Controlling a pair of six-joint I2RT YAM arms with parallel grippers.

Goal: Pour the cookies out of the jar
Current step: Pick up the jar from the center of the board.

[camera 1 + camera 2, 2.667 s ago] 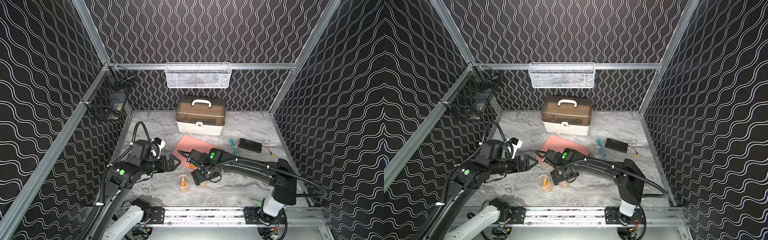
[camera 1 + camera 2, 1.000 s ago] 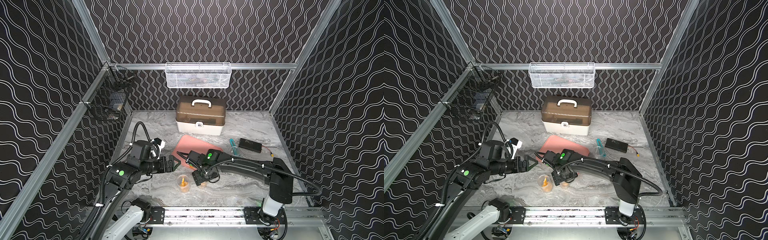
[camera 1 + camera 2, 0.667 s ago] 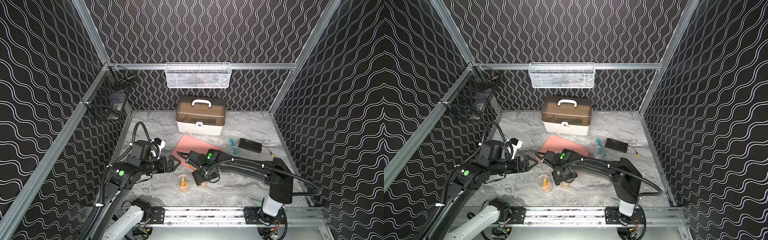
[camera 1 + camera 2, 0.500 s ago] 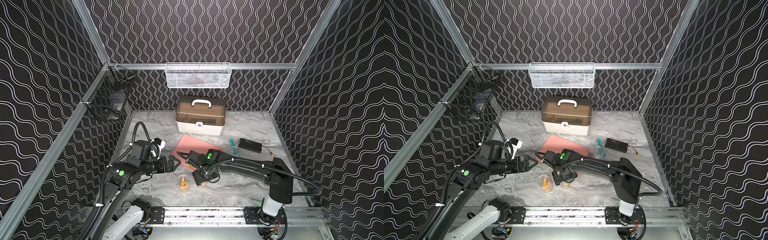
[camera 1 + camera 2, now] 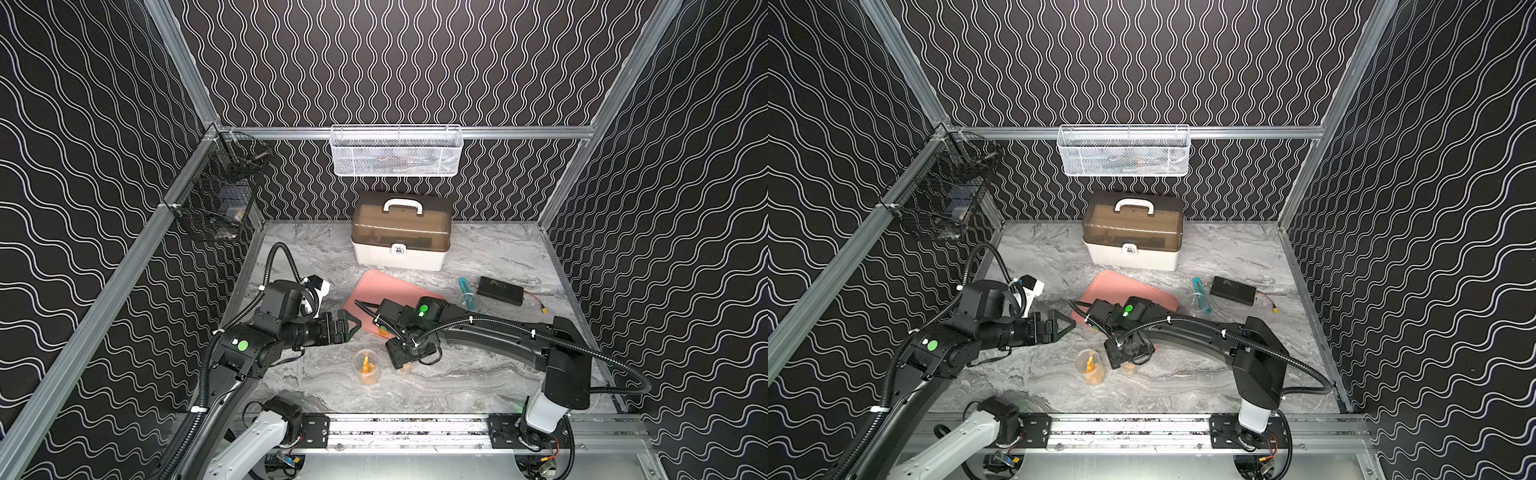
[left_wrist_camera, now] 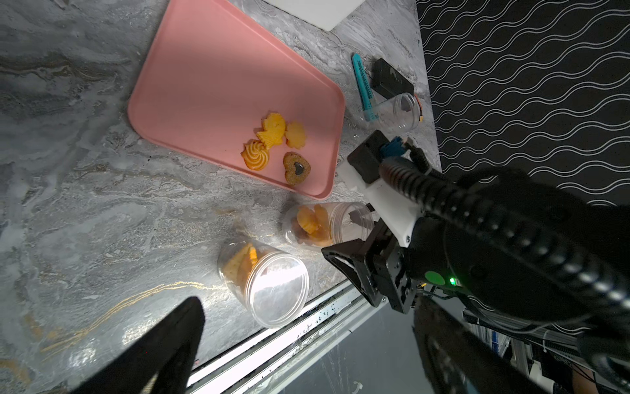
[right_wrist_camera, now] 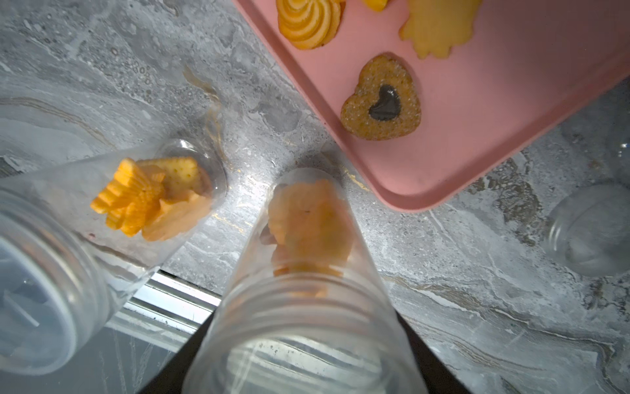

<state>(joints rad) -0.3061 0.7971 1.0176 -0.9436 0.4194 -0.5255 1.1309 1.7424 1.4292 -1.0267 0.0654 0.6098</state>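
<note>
- The right end effector (image 7: 303, 356) hangs low in the middle of both top views. Its jaws stand either side of a lidless clear plastic jar (image 7: 306, 273), but I cannot tell whether they press on its wall.
- That jar stands upright on the desk with small orange-yellow cookies (image 7: 310, 221) piled at its bottom. I judge a hold near the mouth lets the wrist roll it over.
- A flat pink plastic tray (image 6: 211, 75) lies just beside the jar, so a short tip should reach it. Four loose biscuits (image 6: 272, 143) lie near that corner.
- The left end effector (image 5: 351, 328) is released wide and empty, left of centre, apart from both jars. I take it as waiting clear.
- A second clear jar of biscuits (image 5: 366, 368), apparently capped, stands just left of the first.
- An empty clear jar (image 6: 397, 111) stands upright right of the tray, by a teal utility knife (image 6: 361, 78) and a flat black box (image 6: 388, 80).
- The grey marbled desk (image 5: 478, 374) looks smooth and hard, so I expect stray biscuits to skid.
- Black wave-patterned walls (image 5: 415, 62) enclose it. A white mesh basket (image 5: 397, 151) hangs at upper centre and a black wire basket (image 5: 216, 199) at upper left. A brown-lidded white storage box (image 5: 401, 235) sits at the rear.
</note>
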